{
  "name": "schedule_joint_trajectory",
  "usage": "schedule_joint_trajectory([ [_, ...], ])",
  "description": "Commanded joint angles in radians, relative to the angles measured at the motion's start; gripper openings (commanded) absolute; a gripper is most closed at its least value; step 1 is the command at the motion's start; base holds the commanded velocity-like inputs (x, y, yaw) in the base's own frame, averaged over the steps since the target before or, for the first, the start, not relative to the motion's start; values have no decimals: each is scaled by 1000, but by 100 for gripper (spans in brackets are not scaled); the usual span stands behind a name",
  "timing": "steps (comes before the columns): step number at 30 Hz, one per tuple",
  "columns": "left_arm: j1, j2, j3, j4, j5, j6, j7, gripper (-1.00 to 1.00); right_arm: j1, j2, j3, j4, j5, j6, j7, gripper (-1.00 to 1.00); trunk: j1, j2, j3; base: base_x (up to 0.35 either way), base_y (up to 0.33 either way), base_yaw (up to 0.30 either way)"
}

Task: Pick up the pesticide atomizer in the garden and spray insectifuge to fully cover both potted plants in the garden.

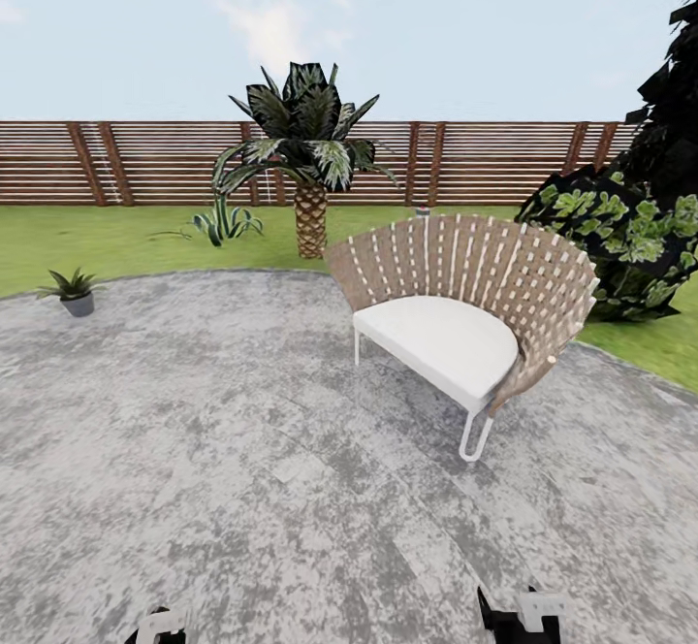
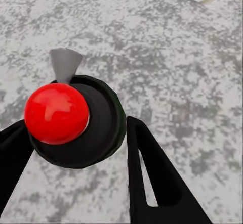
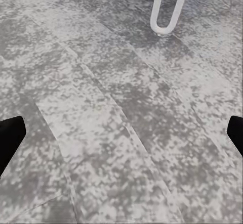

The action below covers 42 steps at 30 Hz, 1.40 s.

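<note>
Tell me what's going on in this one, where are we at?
The robot stands on the round stone patio in the garden. Its left gripper is closed around the pesticide atomizer, seen from above with its red top between the fingers. The right gripper is open over bare paving, holding nothing. One potted plant sits at the patio's far left edge, some way off, and a wicker chair stands ahead to the right. Judging by that distance, spraying has probably not begun.

Round grey stone patio (image 1: 242, 450): mottled, matt | woven wicker chair (image 1: 485, 285): smooth white cushion | pesticide atomizer (image 2: 56, 114): glossy red top
</note>
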<state>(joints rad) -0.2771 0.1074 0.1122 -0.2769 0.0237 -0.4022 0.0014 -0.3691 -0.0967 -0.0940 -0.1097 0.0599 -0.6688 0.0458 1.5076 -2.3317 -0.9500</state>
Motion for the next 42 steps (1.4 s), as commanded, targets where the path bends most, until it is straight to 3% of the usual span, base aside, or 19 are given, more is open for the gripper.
schedule_joint_trajectory([
  [1,-1,0,1,1,2,-3,0,-100,-1,0,-9,1,6,-3,5,100,0,0,-1,339,-1,0],
  [10,-1,0,1,1,2,-3,0,-100,-1,2,-9,1,6,-3,5,100,0,0,-1,340,0,72],
  [42,-1,0,0,2,2,-3,0,-100,-1,2,-9,1,6,-3,5,100,0,0,-1,340,0,272],
])
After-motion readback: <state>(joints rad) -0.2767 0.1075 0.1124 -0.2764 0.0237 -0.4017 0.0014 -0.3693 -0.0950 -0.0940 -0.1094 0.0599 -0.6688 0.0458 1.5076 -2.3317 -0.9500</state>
